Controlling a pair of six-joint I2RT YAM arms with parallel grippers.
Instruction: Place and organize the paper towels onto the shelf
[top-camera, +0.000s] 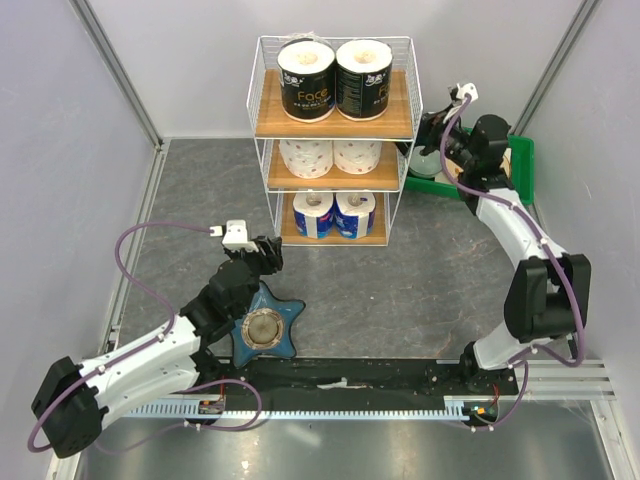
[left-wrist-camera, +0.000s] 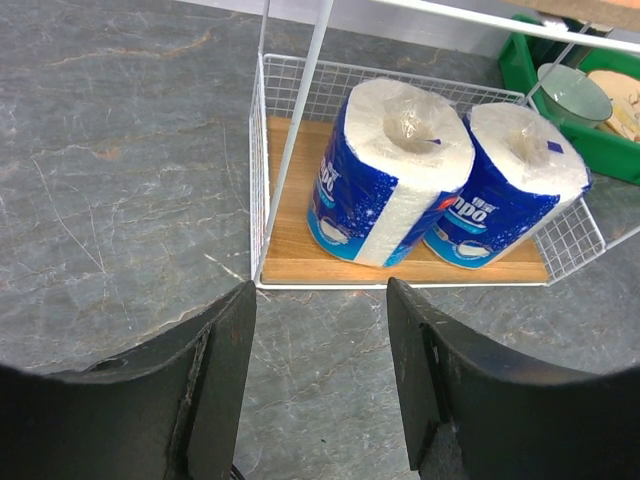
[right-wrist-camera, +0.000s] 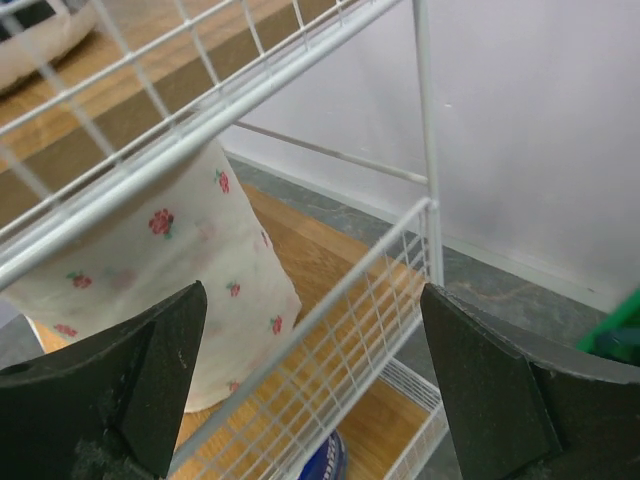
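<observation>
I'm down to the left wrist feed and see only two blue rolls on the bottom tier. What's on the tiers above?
Observer: The middle tier holds two white rolls, side by side.
Operator: And the top tier?
Observer: Two black rolls stand upright there.
Operator: Where's the right end effector?
Observer: Open and empty, at the right side of the shelf, near the middle tier.
</observation>
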